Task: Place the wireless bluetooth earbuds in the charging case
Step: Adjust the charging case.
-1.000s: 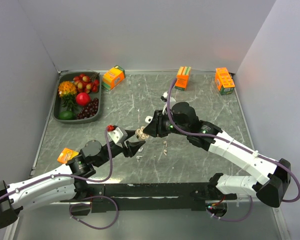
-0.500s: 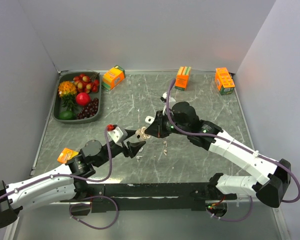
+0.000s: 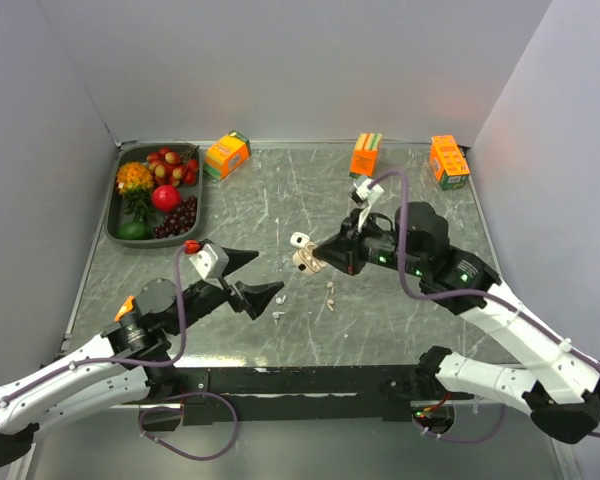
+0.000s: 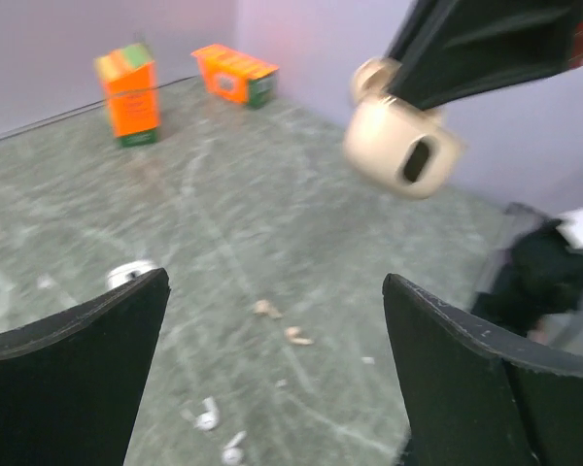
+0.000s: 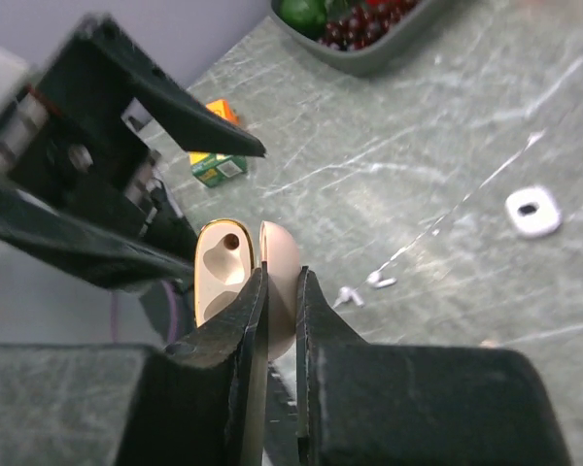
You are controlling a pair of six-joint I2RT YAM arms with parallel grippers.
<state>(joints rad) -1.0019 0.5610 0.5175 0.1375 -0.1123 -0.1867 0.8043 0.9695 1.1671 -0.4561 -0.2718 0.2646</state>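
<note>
The charging case [image 4: 403,150] hangs clear of the table [image 3: 280,190], near its middle, pinched by the right gripper [image 3: 314,259]. From the right wrist view the jaws stand narrow, squeezed on the case's edge. The case looks split into two tan halves there, one showing a hollow with a small dark hole. Whether anything sits inside I cannot tell.

The earbuds [image 4: 206,418] are down on the table below and just in front of the case. They lie loose as a few tiny white and tan pieces scattered apart, none touching the case or either gripper.

The right arm comes up from its base at the near right. Its white forearm slants in toward the centre and the dark wrist is turned so the fingers point left.

The left arm reaches in from the near left, lying low, with its forearm angled toward the middle. The left gripper [image 3: 269,271] faces the held case across a gap, its two black fingers spread wide with nothing between them.

A small white case [image 5: 532,212] lies flat on the table near the held one. Farther off, a fruit tray [image 3: 111,215] sits at the far left corner. Three orange cartons [image 3: 365,155] stand along the back edge, well apart.
</note>
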